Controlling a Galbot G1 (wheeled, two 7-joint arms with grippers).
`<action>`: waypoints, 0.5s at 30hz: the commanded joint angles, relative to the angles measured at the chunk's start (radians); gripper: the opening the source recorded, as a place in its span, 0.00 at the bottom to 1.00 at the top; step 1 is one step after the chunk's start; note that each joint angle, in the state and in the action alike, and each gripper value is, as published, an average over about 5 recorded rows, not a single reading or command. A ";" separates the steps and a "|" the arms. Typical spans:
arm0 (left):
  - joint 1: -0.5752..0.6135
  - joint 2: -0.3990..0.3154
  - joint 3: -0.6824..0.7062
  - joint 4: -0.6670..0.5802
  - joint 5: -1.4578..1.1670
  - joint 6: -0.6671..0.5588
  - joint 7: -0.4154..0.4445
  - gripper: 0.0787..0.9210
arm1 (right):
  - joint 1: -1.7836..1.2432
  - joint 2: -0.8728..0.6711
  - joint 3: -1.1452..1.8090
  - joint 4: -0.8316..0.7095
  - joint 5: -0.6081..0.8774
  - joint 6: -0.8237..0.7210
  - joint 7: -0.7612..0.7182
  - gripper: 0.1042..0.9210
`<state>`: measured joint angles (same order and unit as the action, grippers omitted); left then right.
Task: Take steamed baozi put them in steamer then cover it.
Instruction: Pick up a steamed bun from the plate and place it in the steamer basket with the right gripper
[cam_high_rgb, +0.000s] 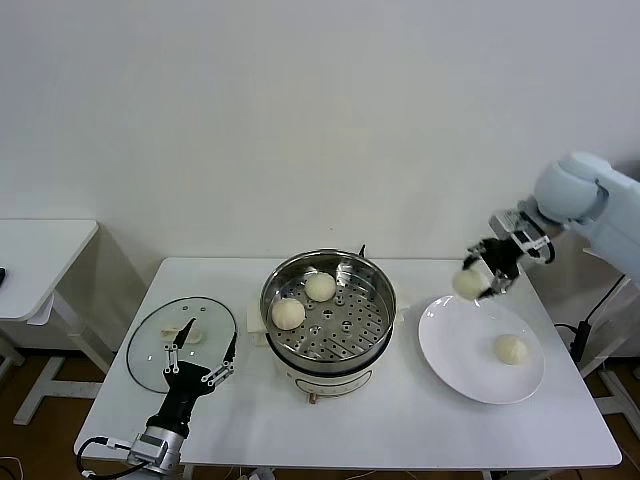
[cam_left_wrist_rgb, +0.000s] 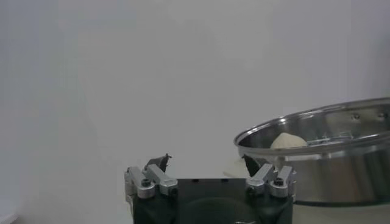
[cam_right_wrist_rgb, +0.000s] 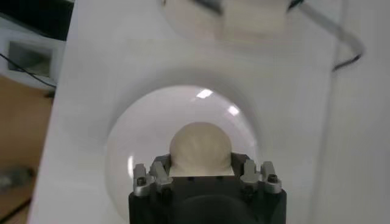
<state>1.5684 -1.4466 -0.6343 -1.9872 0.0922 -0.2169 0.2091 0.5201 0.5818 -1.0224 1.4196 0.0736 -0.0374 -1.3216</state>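
The steamer (cam_high_rgb: 375, 275) stands mid-table with two baozi inside, one at the back (cam_high_rgb: 320, 287) and one at the left (cam_high_rgb: 288, 313). One baozi (cam_high_rgb: 510, 349) lies on the white plate (cam_high_rgb: 450, 340) at the right. My right gripper (cam_high_rgb: 477, 281) is shut on a baozi (cam_high_rgb: 467, 283) and holds it in the air above the plate's far left rim; the right wrist view shows that baozi (cam_right_wrist_rgb: 200, 146) between the jaws. My left gripper (cam_high_rgb: 205, 346) is open and empty at the front left, over the glass lid's (cam_high_rgb: 150, 345) near edge. The steamer (cam_left_wrist_rgb: 341, 173) shows in the left wrist view.
The glass lid with its white handle (cam_high_rgb: 183, 330) lies flat on the table left of the steamer. A second white table (cam_high_rgb: 40, 255) stands at the far left. The steamer's cord (cam_high_rgb: 362, 250) runs behind it.
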 joint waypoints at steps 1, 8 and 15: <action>-0.003 0.002 -0.010 0.000 -0.001 0.004 0.001 0.88 | 0.271 0.216 -0.139 0.031 0.011 0.329 0.060 0.69; -0.009 0.019 -0.036 0.015 -0.013 0.007 0.004 0.88 | 0.274 0.433 -0.226 0.018 -0.121 0.544 0.195 0.69; -0.015 0.031 -0.056 0.046 -0.021 0.002 0.014 0.88 | 0.233 0.554 -0.284 0.032 -0.236 0.682 0.265 0.69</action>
<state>1.5562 -1.4246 -0.6729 -1.9647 0.0771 -0.2116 0.2161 0.7131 0.9237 -1.2097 1.4414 -0.0363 0.3916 -1.1661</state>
